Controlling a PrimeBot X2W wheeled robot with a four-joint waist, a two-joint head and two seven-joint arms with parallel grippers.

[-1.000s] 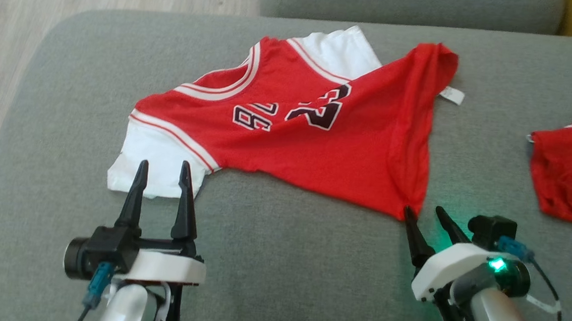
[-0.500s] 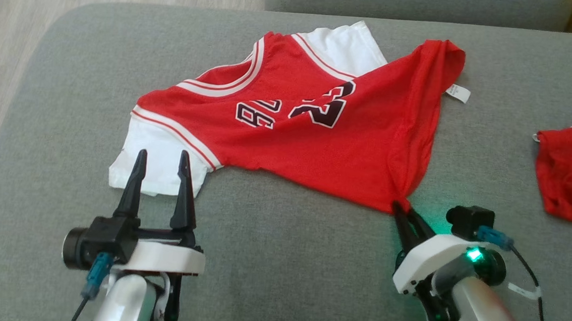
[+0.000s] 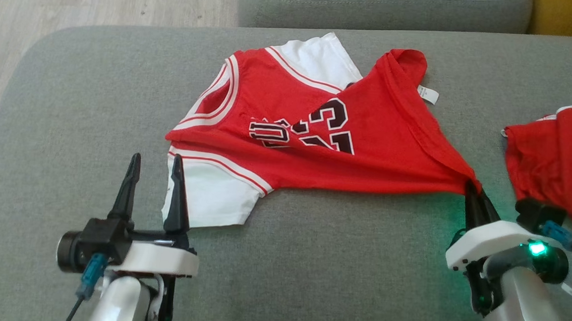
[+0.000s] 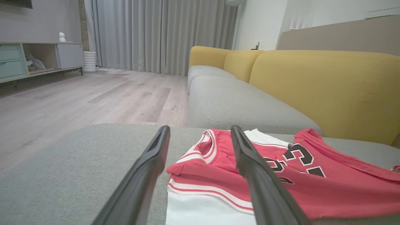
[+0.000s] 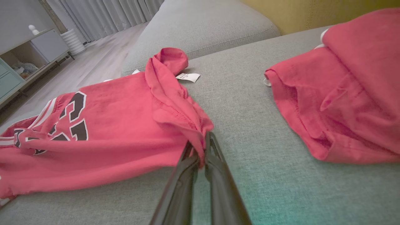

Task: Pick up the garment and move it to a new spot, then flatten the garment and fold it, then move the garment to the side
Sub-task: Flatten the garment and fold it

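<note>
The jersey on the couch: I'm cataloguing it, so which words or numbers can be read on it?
"23": black digits on the red jersey, partly creased.
Lettering beside the digits: folded over, unreadable.
White tag at the jersey's edge: print too small to read.

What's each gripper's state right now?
Left gripper: open, holding nothing.
Right gripper: shut on a hem corner of the red jersey.
</note>
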